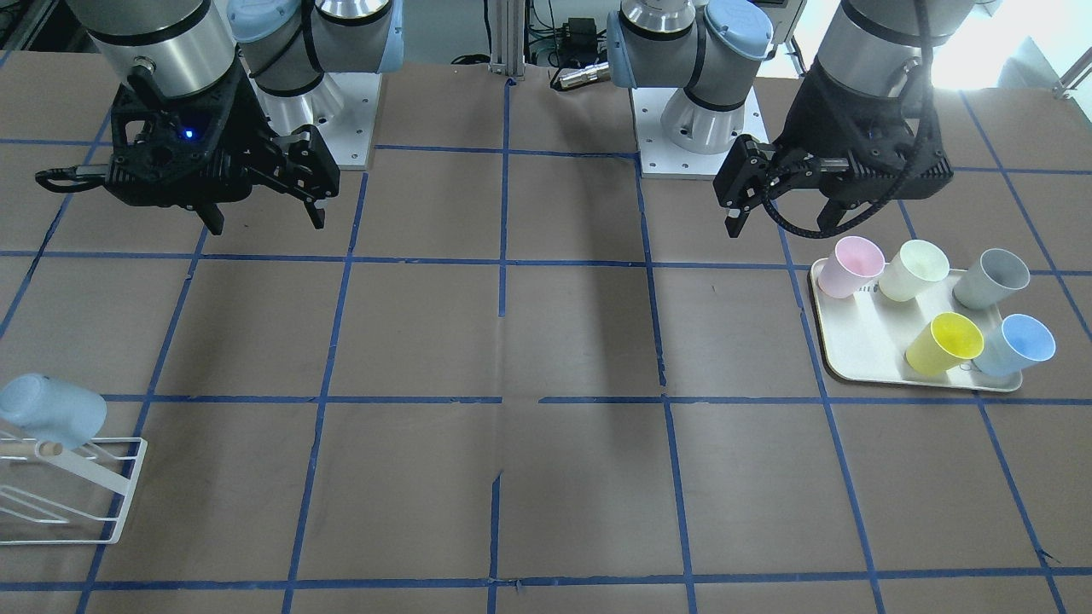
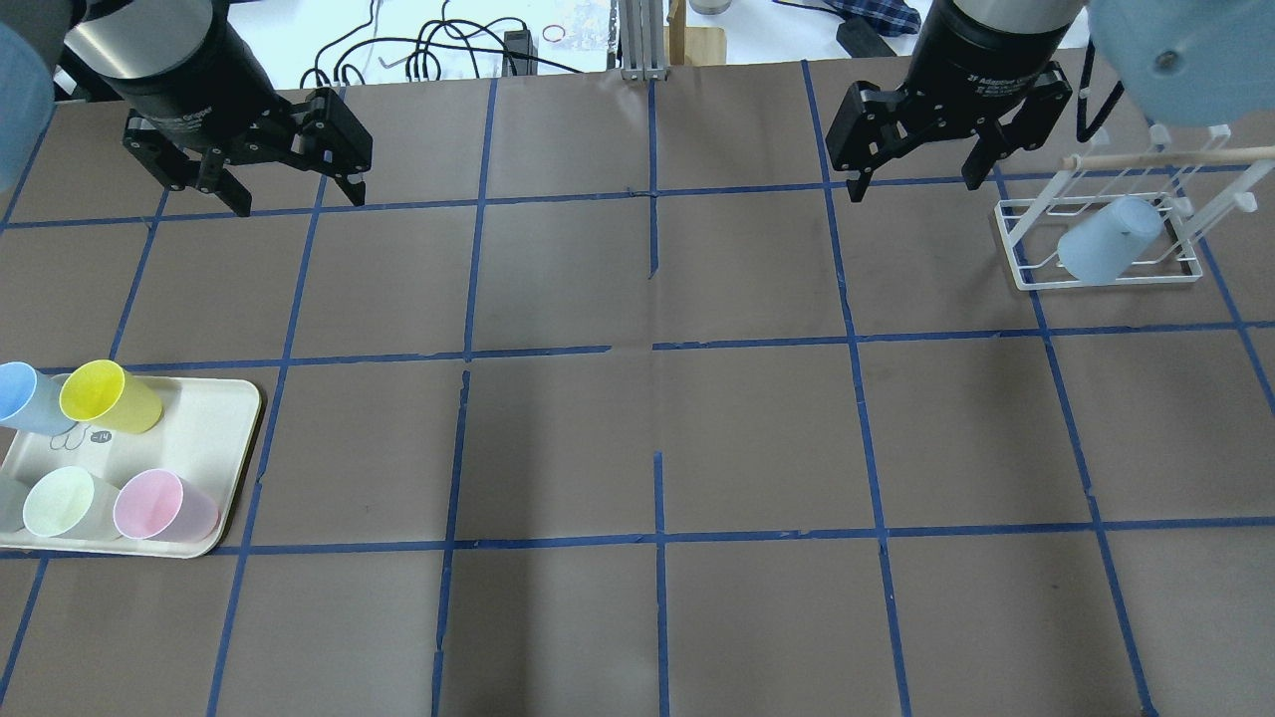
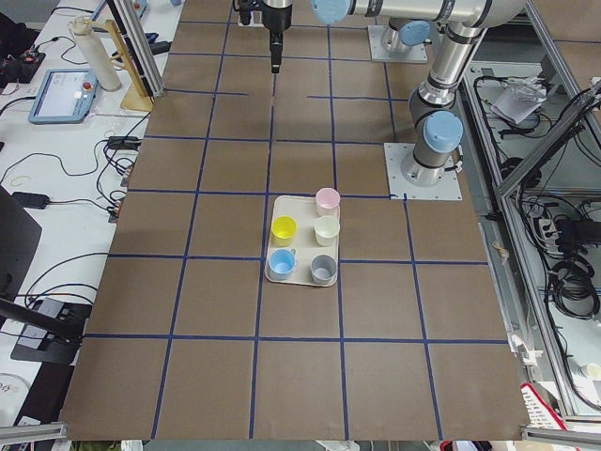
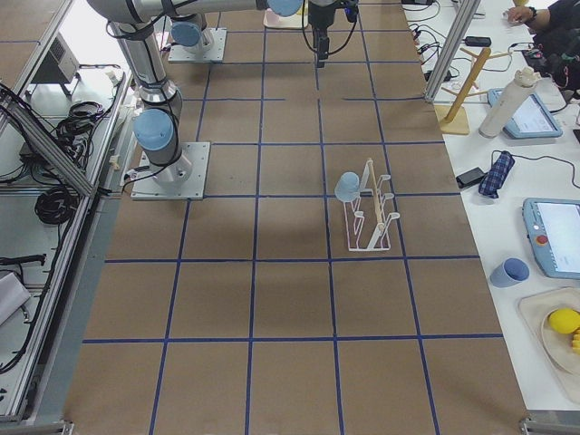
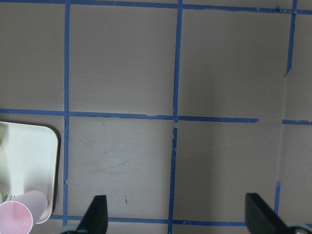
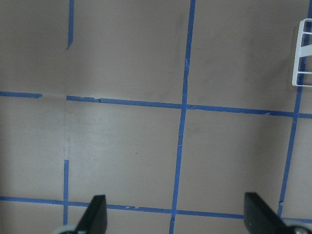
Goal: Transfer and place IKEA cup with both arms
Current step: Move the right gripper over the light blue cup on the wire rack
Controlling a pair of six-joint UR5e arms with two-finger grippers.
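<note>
Cream plastic, the tray lies at the left end of the table. It carries a yellow cup, a pink cup, a pale green cup, a grey cup and a sky-blue cup, which is only a look-alike of the wanted one. Beyond the tray, the left claw hangs above the table with its fingers spread wide and nothing between them. Further right, the right claw hangs the same way, apart and empty, near the white wire rack. The IKEA cup sits tilted on a peg of that rack, well apart from both claws.

Whether it has been delivered or awaits fetching cannot be told. If it is to be fetched, the right claw should probably approach its side wall and close gently at mid-height, since the tapered plastic may slip. It should then draw the cup off along the peg's line, so the light rack is not dragged. At mid-table it should leave half the wall free for the left claw, and release only once that claw has clamped.
</note>
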